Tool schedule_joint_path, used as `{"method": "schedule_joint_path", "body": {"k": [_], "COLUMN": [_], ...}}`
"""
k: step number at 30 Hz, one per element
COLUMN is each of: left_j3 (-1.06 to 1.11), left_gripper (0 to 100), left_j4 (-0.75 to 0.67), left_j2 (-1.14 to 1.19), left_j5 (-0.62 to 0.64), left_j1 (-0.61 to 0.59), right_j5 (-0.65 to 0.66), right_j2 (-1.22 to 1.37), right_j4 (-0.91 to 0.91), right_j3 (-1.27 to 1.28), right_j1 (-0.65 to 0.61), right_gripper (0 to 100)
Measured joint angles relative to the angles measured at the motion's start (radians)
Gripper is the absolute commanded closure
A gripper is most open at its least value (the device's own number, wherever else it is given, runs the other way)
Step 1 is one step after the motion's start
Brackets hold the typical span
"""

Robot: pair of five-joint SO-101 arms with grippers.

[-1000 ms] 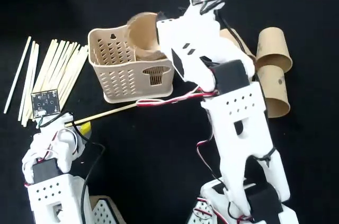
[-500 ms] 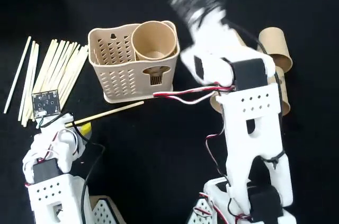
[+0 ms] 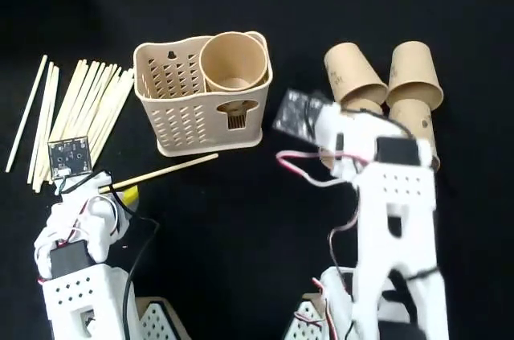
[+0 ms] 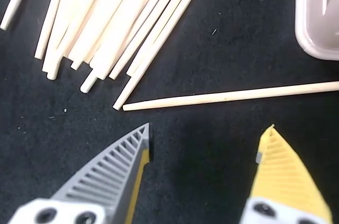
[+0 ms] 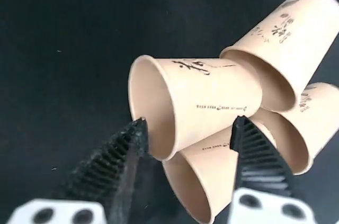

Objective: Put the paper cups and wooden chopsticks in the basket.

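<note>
At the far left, a fanned pile of wooden chopsticks (image 3: 80, 107) lies flat on the black tabletop (image 3: 241, 219). Their long axes run from near left toward far right, and a couple lie slightly apart on the outer side. The left wrist's camera board (image 3: 68, 157) covers some of their near ends.

The left claw (image 4: 209, 128) hovers with its grey and yellow jaws wide apart, gripping nothing. It sits just short of a single chopstick (image 4: 228, 96) that lies crosswise ahead of the tips. One end of that chopstick is by the pile and the other points at the basket's near corner.

The basket (image 3: 189, 119) stands upright, with one paper cup (image 3: 233, 59) standing mouth up in its right end. A band of tabletop separates it from the lying cups (image 3: 353, 75), which are clustered touching, bases toward the far side.

The right claw (image 5: 189, 123) has its black jaws apart, straddling the nearest cup (image 5: 201, 99) with one tip at its rim. Whether either jaw presses the cup cannot be told. In the high view the right arm (image 3: 393, 219) hides parts of the nearer cups.
</note>
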Motion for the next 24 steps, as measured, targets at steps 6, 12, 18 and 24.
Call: {"method": "schedule_joint_path", "body": {"k": [6, 12, 18, 24], "left_j3": [0.000, 0.000, 0.000, 0.000], "left_gripper": [68, 68, 68, 68], "left_j4": [0.000, 0.000, 0.000, 0.000], "left_j2": [0.000, 0.000, 0.000, 0.000], "left_j5": [0.000, 0.000, 0.000, 0.000], "left_j1": [0.000, 0.000, 0.000, 0.000], "right_j5": [0.021, 0.005, -0.028, -0.253], "right_j2": [-0.054, -0.055, -0.069, -0.075], "right_j4": [-0.351, -0.798, -0.999, -0.830], "right_j3": [0.311, 0.519, 0.559, 0.446], "right_j1": [0.040, 0.091, 0.133, 0.135], "right_gripper": [74.6, 98.7, 98.7, 98.7]}}
